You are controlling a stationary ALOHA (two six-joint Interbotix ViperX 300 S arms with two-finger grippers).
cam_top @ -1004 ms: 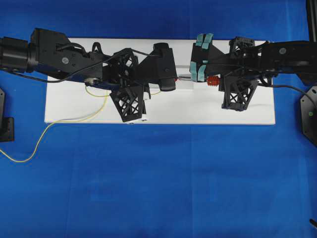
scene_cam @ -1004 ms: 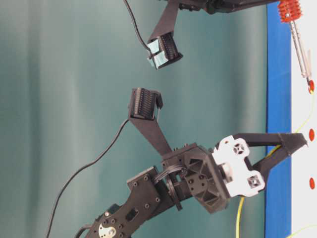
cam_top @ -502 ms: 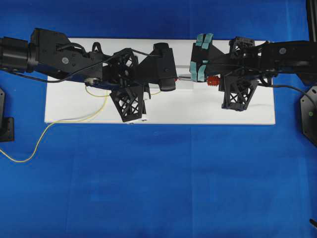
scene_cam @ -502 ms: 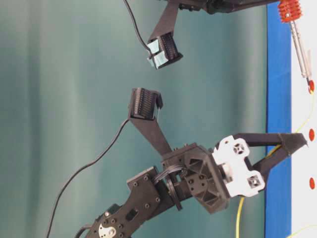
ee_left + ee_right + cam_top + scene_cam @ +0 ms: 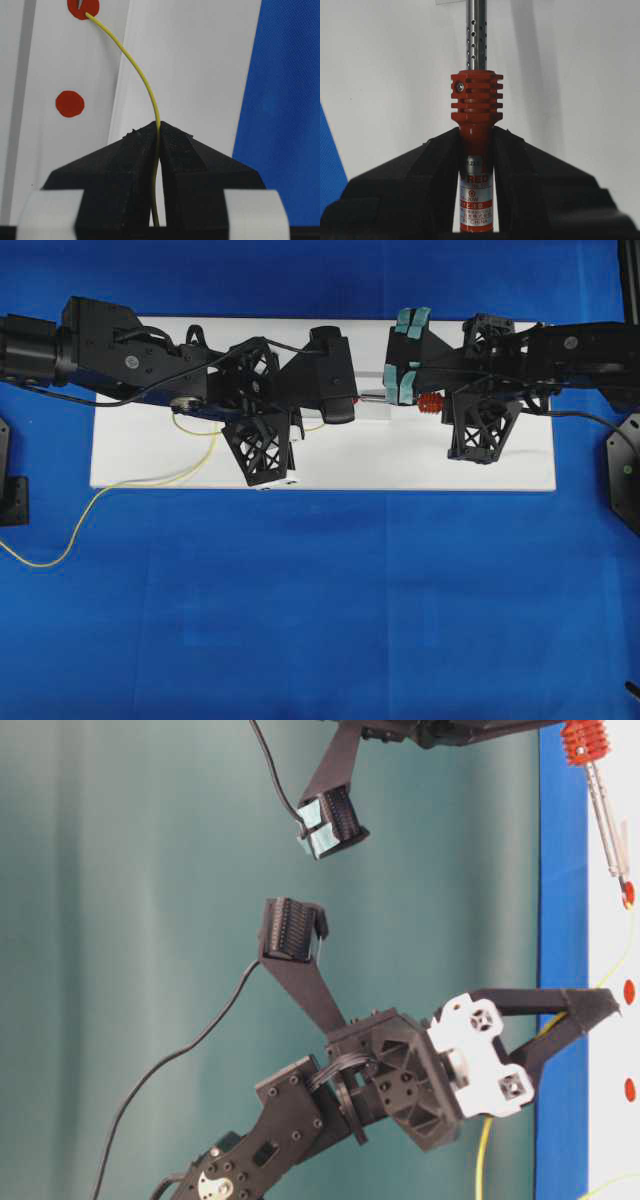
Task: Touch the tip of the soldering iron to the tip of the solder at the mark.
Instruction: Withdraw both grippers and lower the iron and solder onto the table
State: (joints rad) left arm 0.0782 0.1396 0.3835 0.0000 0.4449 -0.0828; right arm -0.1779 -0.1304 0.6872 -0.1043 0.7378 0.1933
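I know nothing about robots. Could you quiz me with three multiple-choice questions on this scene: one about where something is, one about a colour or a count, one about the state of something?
1. Where does the free end of the solder reach?
A. onto a red dot on the white board
B. onto the blue cloth
C. into a cup

2. How many red dots show in the left wrist view?
A. none
B. two
C. five

3. What is the right claw doing?
A. hanging open and empty
B. clamped on the soldering iron
C. clamped on the yellow wire

Answers:
1. A: in the left wrist view the yellow wire runs from the left claw up to the upper red dot on the white board.
2. B: that dot and a lower red dot are the only ones there.
3. B: its jaws press both sides of the soldering iron below the red ribs.
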